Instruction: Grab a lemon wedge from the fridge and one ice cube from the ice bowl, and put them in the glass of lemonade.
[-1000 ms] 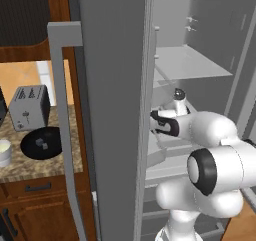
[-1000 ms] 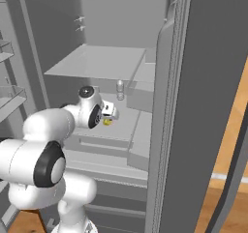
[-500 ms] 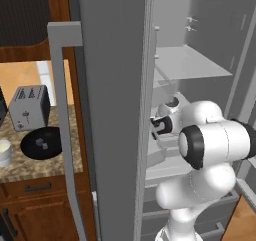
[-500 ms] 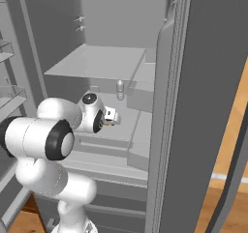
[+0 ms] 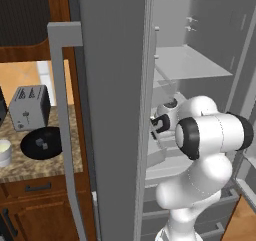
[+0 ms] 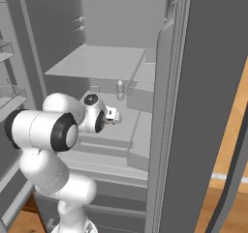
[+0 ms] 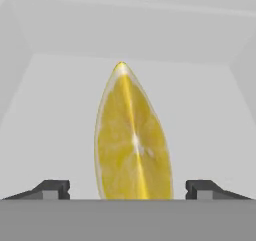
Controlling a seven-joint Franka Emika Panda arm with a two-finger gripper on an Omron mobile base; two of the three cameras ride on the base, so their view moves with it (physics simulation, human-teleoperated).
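We are reaching deep into the open fridge, our white arm bending forward under the upper shelf, with grey walls closing in on both sides. In the hand view one lemon wedge is lying on the pale floor between the fingertips, which are standing wide of it with a clear gap on each side, gripping nothing. Out on the counter we are seeing one ice bowl, one toaster and one glass of lemonade.
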